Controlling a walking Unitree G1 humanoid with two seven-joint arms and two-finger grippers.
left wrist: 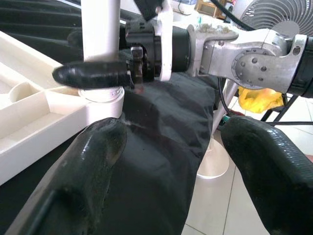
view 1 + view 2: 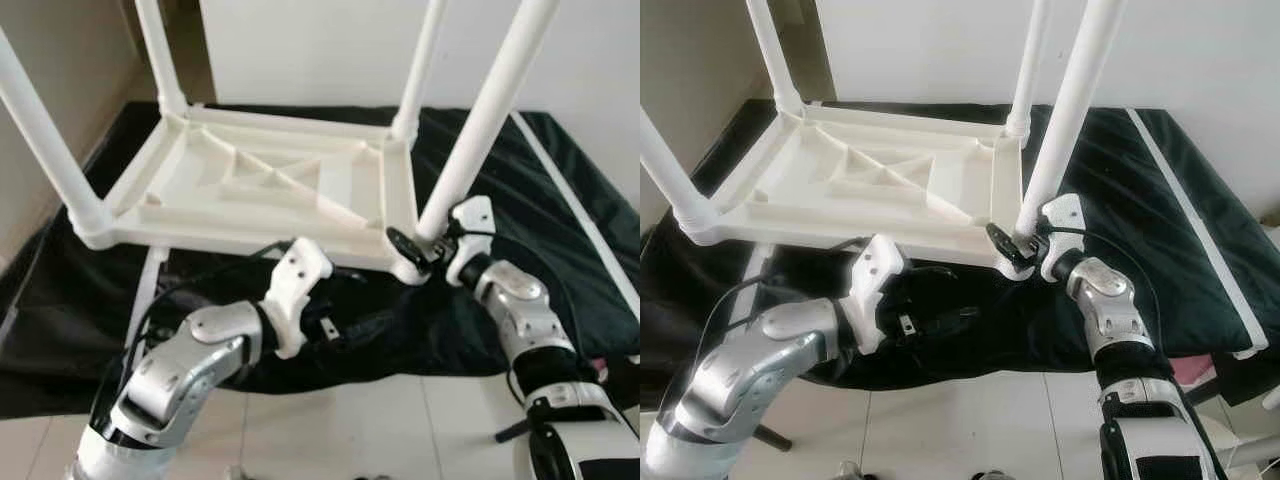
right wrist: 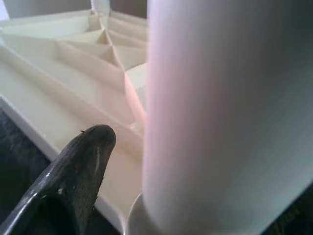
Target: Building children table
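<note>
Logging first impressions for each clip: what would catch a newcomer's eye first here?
A white plastic children's table lies upside down on a black cloth, its legs pointing up. The right gripper is at the base of the near right leg. The left gripper hangs open below the table's front edge.

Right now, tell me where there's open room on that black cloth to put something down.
The black cloth is bare right of the upturned table, from the near right leg out to the white strip. The near cloth edge by the left gripper is open but narrow. It's crowded at the near right corner, where the right gripper is open at that leg.
</note>
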